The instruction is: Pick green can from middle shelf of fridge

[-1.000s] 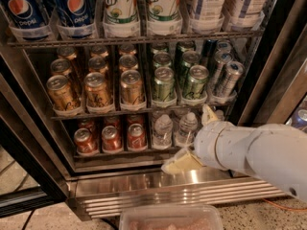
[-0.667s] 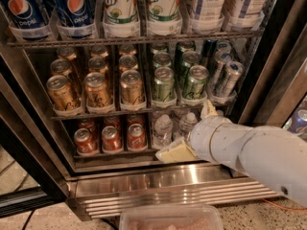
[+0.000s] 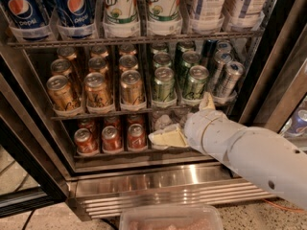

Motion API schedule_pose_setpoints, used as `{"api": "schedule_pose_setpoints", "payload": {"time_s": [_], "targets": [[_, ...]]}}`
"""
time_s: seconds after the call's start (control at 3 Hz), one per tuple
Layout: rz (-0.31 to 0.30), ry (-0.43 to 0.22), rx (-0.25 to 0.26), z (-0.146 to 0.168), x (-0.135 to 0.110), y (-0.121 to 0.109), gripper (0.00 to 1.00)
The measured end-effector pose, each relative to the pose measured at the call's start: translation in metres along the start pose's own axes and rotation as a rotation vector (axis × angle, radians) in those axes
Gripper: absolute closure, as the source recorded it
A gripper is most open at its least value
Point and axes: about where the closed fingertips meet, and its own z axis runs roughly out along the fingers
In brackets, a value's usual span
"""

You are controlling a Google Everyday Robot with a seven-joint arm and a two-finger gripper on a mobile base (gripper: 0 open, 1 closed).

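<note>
Several pale green cans stand in two lanes on the middle shelf [image 3: 100,113] of the fridge [image 3: 158,181]. The front two are a left one [image 3: 164,85] and a right one [image 3: 195,83]. My gripper [image 3: 187,120] is just below and in front of the right green can, at the height of the shelf's front edge. It is open. One cream finger [image 3: 207,102] points up at the shelf edge and the other [image 3: 168,137] reaches left in front of the lower rack. It holds nothing. My white arm [image 3: 249,152] comes in from the lower right.
Copper-gold cans [image 3: 96,90] fill the shelf's left lanes and slim silver-blue cans [image 3: 228,78] its right. Large cans [image 3: 120,8] stand above. Red cans [image 3: 110,138] and a small water bottle [image 3: 162,122] sit below. A clear bin [image 3: 170,217] lies on the floor. The dark door frame [image 3: 268,71] is at the right.
My gripper has moved up and a little left, from in front of the steel base panel to the front edge of the middle shelf. The cans have not moved.
</note>
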Motion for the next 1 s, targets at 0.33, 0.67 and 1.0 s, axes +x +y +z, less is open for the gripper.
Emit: {"api": "schedule_pose_setpoints", "payload": {"time_s": [0.33,0.67,1.0], "targets": [[0.021,-0.045,0.0,0.0089,-0.0117,0.0076,0.0],[0.015,-0.053,0.009,0.0089,-0.015,0.0081,0.0],[0.037,-0.088,0.035,0.0173,-0.0173,0.007,0.0]]}}
